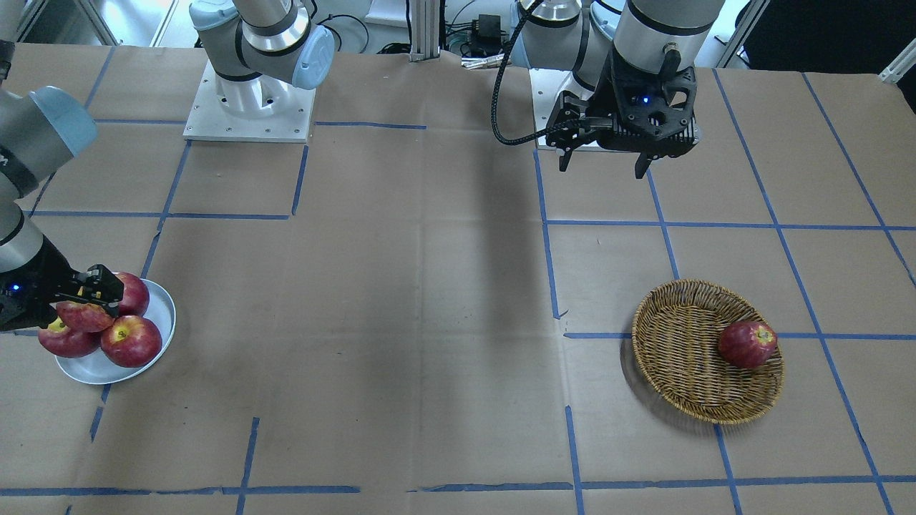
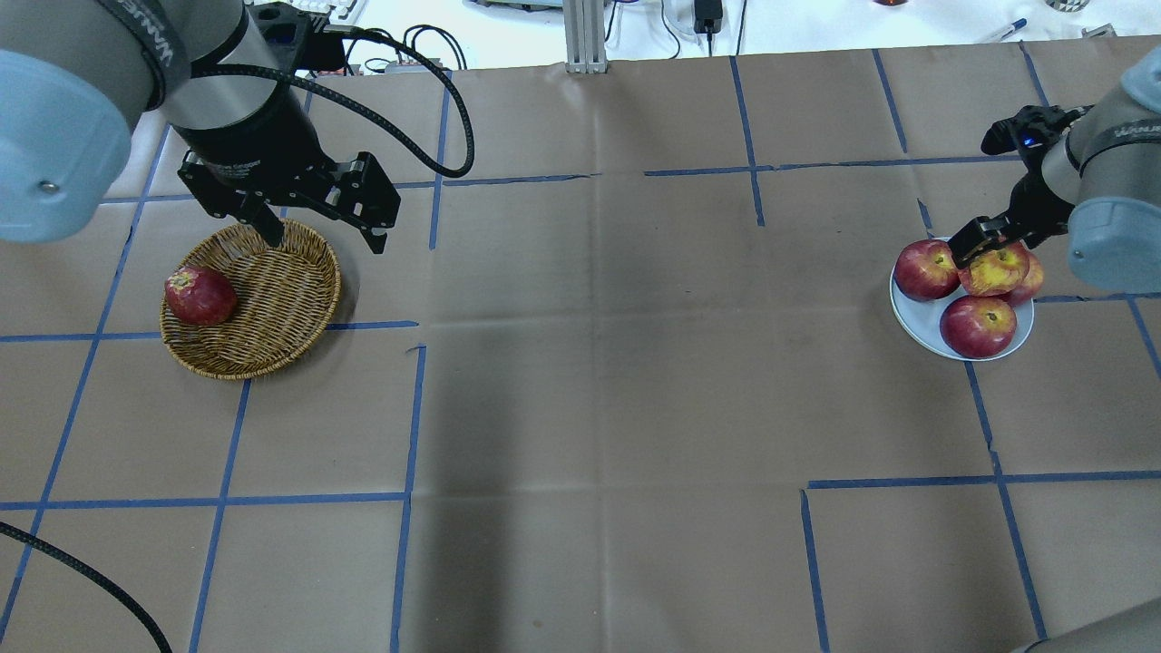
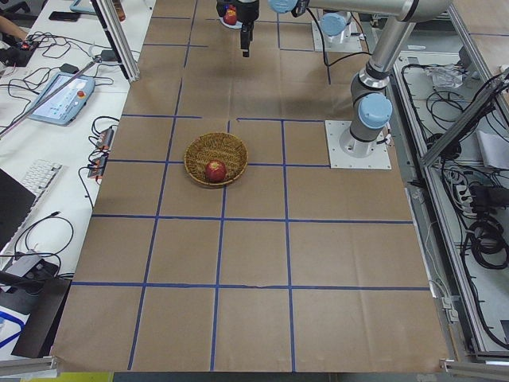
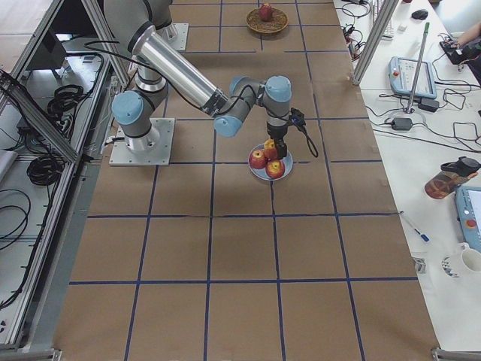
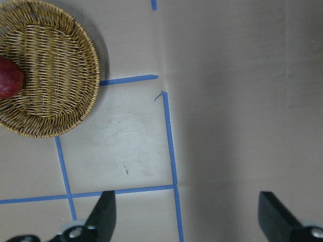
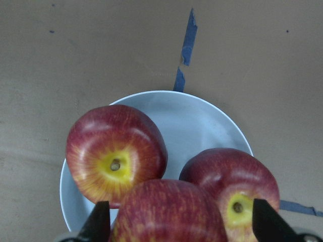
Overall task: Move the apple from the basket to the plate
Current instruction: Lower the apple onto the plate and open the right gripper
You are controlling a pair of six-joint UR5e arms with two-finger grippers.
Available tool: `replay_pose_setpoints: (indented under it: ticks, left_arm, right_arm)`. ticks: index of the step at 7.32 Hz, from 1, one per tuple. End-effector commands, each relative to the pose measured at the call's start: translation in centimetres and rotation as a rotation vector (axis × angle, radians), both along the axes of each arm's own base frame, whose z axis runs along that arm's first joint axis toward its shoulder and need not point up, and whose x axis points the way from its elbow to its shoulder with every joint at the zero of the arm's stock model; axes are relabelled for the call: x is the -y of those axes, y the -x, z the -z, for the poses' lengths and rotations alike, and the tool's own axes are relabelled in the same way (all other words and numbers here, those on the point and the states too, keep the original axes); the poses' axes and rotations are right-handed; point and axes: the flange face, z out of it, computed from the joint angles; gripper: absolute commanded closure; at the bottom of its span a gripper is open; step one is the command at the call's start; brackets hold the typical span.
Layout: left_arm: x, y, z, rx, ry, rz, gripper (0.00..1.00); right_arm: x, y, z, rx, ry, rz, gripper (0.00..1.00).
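Observation:
The apple (image 2: 998, 269), pinkish-red with pale streaks, lies on top of darker apples on the pale plate (image 2: 911, 319). My right gripper (image 2: 984, 249) is open, its fingers on either side of the apple; the right wrist view shows the apple (image 6: 169, 214) between the spread fingers with a gap on its right side. The wicker basket (image 2: 272, 349) sits at the left with one dark red apple (image 2: 200, 295) in it. My left gripper (image 2: 325, 238) is open and empty, held above the table, clear of the basket.
Three darker apples lie on the plate, including one at the left (image 2: 923, 269) and one in front (image 2: 978, 326). Brown paper with blue tape lines covers the table (image 2: 590, 363). The arm bases (image 1: 250, 107) stand at the robot's side of the table.

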Motion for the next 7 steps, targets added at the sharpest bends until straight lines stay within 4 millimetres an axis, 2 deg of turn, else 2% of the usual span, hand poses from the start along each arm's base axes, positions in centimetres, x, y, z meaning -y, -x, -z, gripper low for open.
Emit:
replay_pose_setpoints:
  ticks: [1, 3, 4, 5, 7]
  left_arm:
    - [-0.1, 0.0, 0.0, 0.0, -0.001, 0.0, 0.01]
    - [-0.2, 0.1, 0.1, -0.001, -0.002, 0.001, 0.01]
    - [-0.3, 0.1, 0.0, -0.001, -0.001, 0.001, 0.01]
    - [-0.5, 0.0, -0.1, 0.002, 0.001, 0.003, 0.01]
    - [-0.7, 0.1, -0.4, 0.0, 0.007, 0.005, 0.01]
  right_arm:
    - [0.7, -1.1, -5.5, 0.029, 0.044, -0.016, 0.0]
    - [0.4, -4.3, -11.7, 0.064, 0.012, 0.016, 0.0]
    - [-0.6, -7.2, -13.8, 0.087, -0.028, 0.069, 0.0]
    - [-2.0, -10.9, -15.4, 0.099, -0.042, 0.146, 0.0]
    - [-4.8, -17.5, -17.2, 0.111, -0.084, 0.223, 0.0]
